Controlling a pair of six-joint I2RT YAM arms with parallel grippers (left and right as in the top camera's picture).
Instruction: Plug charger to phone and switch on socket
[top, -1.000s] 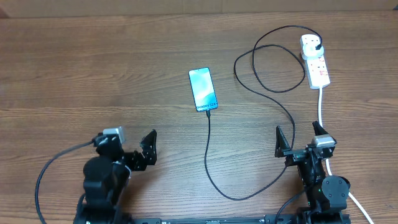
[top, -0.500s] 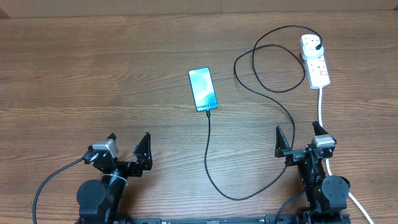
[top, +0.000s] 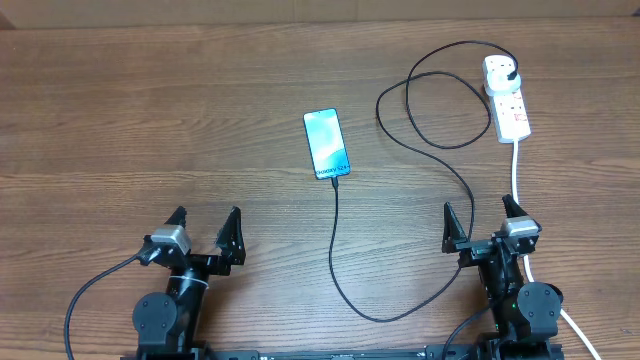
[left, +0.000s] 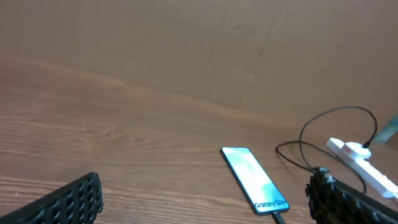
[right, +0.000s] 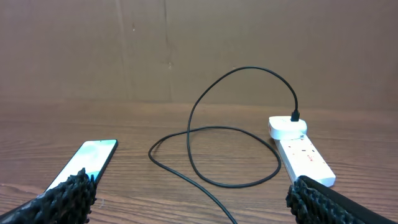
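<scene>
The phone lies flat at mid table, its blue-teal screen reading "Galaxy S24+"; it also shows in the left wrist view and the right wrist view. The charger cable has its connector in the phone's near end, loops across the table and ends in a black plug seated in a white adapter on the socket at the far right, also seen in the right wrist view. My left gripper is open and empty near the front left. My right gripper is open and empty near the front right.
The socket's thick white cord runs down the right side past my right arm. A brown cardboard wall stands behind the table's far edge. Both arm bases sit at the front edge.
My left arm has turned its open gripper nearly in place, so that it now points straight ahead toward the far edge. The right arm, phone and cable have not moved.
</scene>
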